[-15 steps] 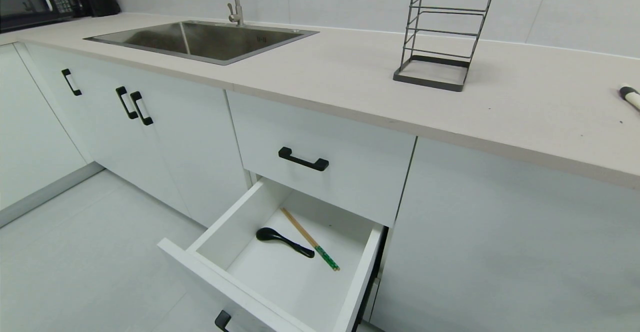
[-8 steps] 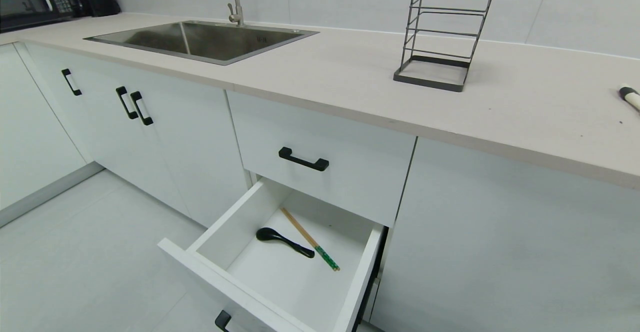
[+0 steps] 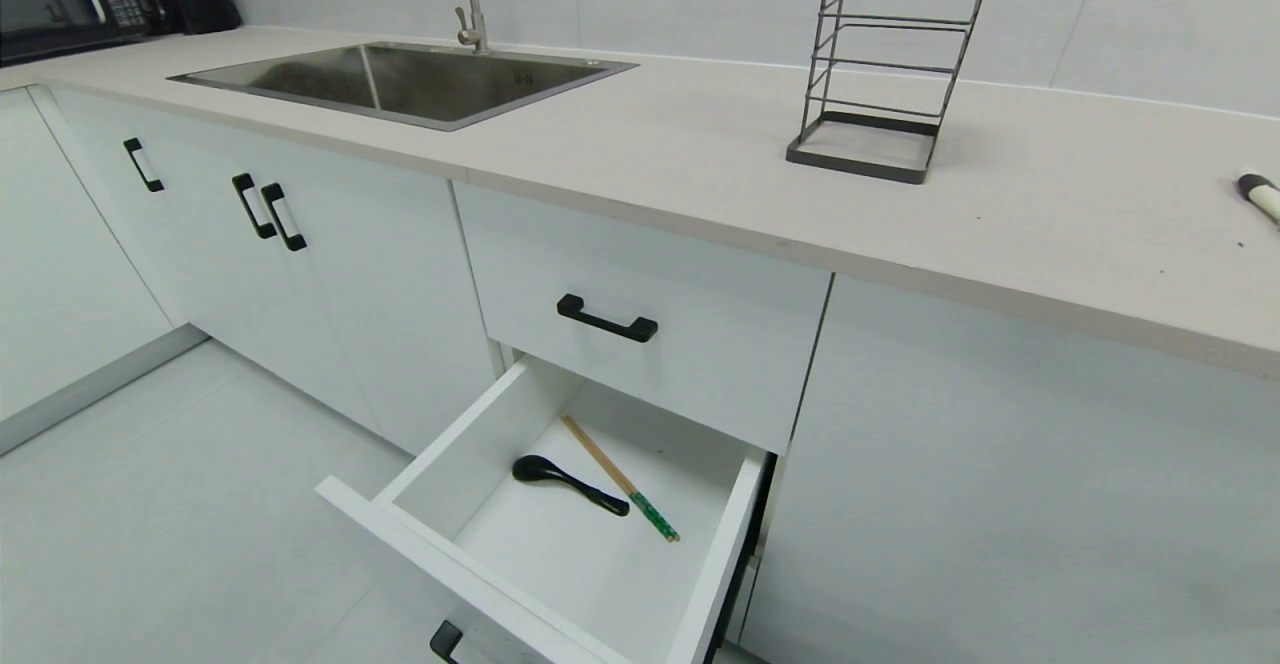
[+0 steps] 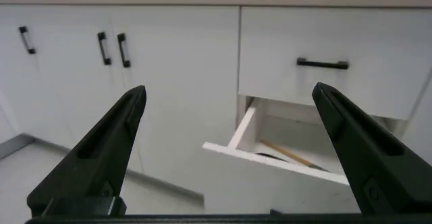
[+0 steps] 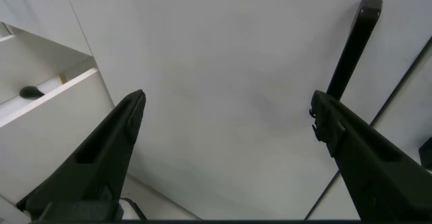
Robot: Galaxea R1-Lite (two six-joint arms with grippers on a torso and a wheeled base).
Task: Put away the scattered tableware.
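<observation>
A white drawer (image 3: 470, 554) below the counter stands pulled out. Inside it lie a black spoon (image 3: 566, 482) and a pair of wooden chopsticks (image 3: 620, 480) with green ends, side by side. The left wrist view looks at the cabinet front; my left gripper (image 4: 229, 106) is open and empty, well short of the open drawer (image 4: 277, 162), where a chopstick (image 4: 291, 156) shows. My right gripper (image 5: 229, 113) is open and empty, close to a plain white cabinet door (image 5: 223, 82), with the drawer side (image 5: 40, 102) and the spoon (image 5: 30, 92) off at the edge.
A steel sink (image 3: 400, 79) with a tap is set in the beige counter (image 3: 700, 164). A dark wire rack (image 3: 885, 64) stands on the counter. A small white and black object (image 3: 1260, 194) lies at the counter's far right. The upper drawer with its black handle (image 3: 606, 319) is closed.
</observation>
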